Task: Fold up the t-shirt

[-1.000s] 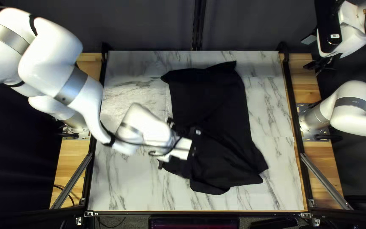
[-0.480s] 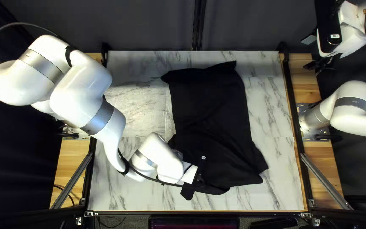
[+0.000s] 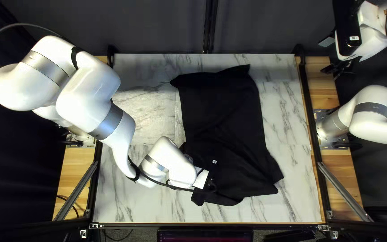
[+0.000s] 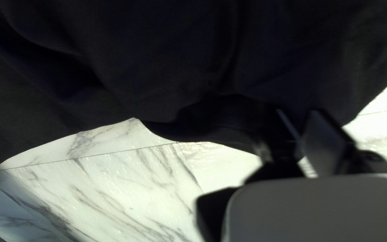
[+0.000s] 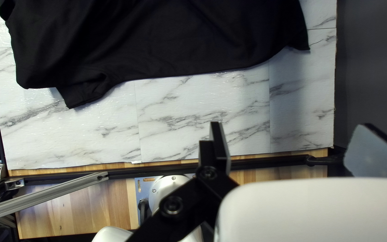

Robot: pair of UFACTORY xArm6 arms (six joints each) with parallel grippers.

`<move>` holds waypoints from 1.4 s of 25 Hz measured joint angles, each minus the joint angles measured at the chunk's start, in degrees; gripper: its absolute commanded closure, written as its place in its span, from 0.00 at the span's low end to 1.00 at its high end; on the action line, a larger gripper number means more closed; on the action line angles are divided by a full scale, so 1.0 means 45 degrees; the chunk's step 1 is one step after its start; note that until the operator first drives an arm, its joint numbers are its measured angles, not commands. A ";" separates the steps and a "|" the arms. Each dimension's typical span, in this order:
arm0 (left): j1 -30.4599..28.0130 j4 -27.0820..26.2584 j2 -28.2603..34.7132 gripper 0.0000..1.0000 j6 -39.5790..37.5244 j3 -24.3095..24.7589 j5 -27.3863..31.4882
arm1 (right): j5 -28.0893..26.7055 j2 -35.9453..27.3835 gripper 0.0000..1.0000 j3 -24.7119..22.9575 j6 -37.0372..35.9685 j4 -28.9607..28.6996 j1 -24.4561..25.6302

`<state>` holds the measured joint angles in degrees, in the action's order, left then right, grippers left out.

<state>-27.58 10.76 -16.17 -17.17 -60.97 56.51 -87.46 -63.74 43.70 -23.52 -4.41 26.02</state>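
- Near the table's [image 3: 287, 116] front, the left gripper [image 4: 297, 110] has just reached the spread t-shirt's [image 3: 222, 116] near edge, probably to grasp; its grip I cannot tell.
- Right gripper [image 5: 292, 124]: wide open, empty.

A solid black cloth t-shirt [image 3: 222, 116] contrasts with the rectangular white worktop [image 3: 287, 107], veined marble-style in grey. Honey-toned, grained wooden boards [image 3: 75, 166] flank its left and right edges; beyond the far edge, a dark grey fabric curtain [image 3: 157, 27]. Jointed white robot arms [image 3: 86, 96] carry silver-grey bands.
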 measured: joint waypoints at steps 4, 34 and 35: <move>-0.0105 0.0081 0.0536 1.00 -0.0033 -0.0572 0.1409 | 0.0000 0.0000 0.00 0.0000 0.0000 0.0000 0.0000; -0.0858 -0.0341 0.0619 0.00 -0.0400 -0.3132 0.5136 | 0.0000 0.0000 0.00 0.0000 0.0000 0.0000 0.0000; -0.0811 -0.0406 0.0562 0.00 -0.0321 -0.3019 0.4867 | 0.0000 0.0000 0.00 0.0000 0.0000 0.0000 0.0000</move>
<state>-31.22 8.94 -13.64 -18.61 -74.56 78.41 -87.46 -63.74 43.70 -23.52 -4.41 26.02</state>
